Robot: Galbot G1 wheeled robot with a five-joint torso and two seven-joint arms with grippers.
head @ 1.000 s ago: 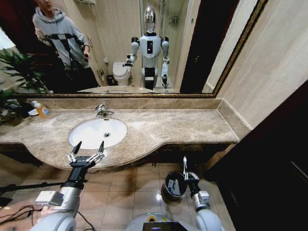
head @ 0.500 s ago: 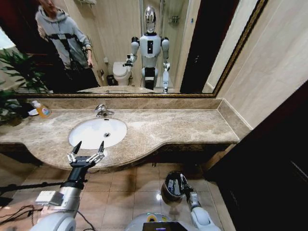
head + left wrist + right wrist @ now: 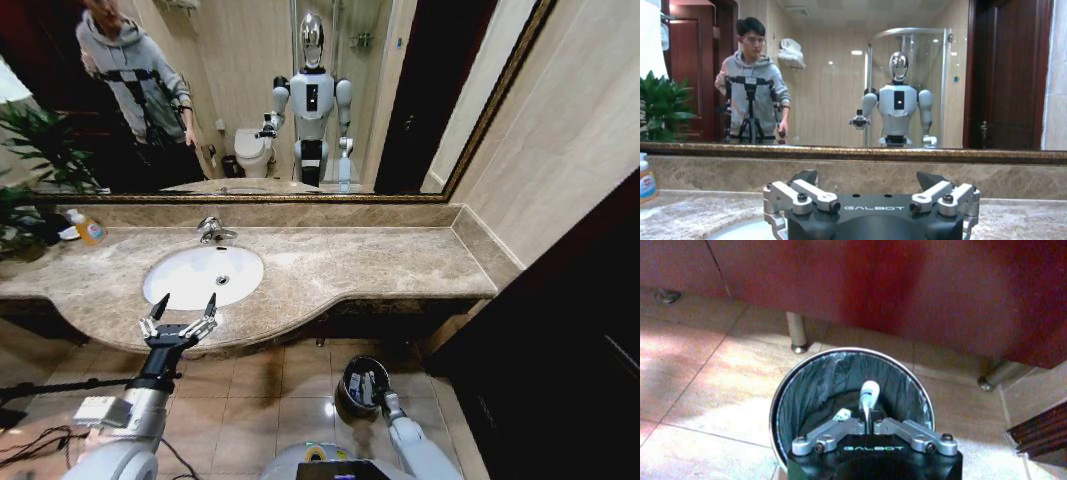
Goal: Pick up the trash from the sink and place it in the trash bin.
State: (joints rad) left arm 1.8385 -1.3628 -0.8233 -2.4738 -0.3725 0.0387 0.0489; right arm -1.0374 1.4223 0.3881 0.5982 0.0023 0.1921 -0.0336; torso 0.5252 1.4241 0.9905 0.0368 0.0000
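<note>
**Right arm drops lower at the bin, small tube pinched over its mouth**

Compared with a second ago, the right arm sits lower in the head view: its gripper then stood up clear of the floor beside the trash bin (image 3: 362, 385), and now the right gripper (image 3: 368, 389) is down at the bin's opening, with only the forearm trailing toward the bottom edge. The head camera, the counter and the left arm look unchanged across the three moments.

In the right wrist view, the right gripper (image 3: 868, 421) has its fingers drawn almost together, pinching a small white tube (image 3: 868, 392) that points out over the open bin (image 3: 795, 385). The bin is round with a shiny rim and a dark liner; a small pale item (image 3: 840, 414) lies inside against the liner, just beside the gripper.

Farther out, the left gripper (image 3: 183, 308) hovers at the front edge of the beige countertop (image 3: 380, 262), fingers spread wide with nothing between them, just short of the sink (image 3: 172, 285). The white basin looks bare apart from its drain. At the back of the counter stands a chrome faucet (image 3: 212, 230), and off to the left an orange bottle (image 3: 88, 229) with a white cap.
</note>
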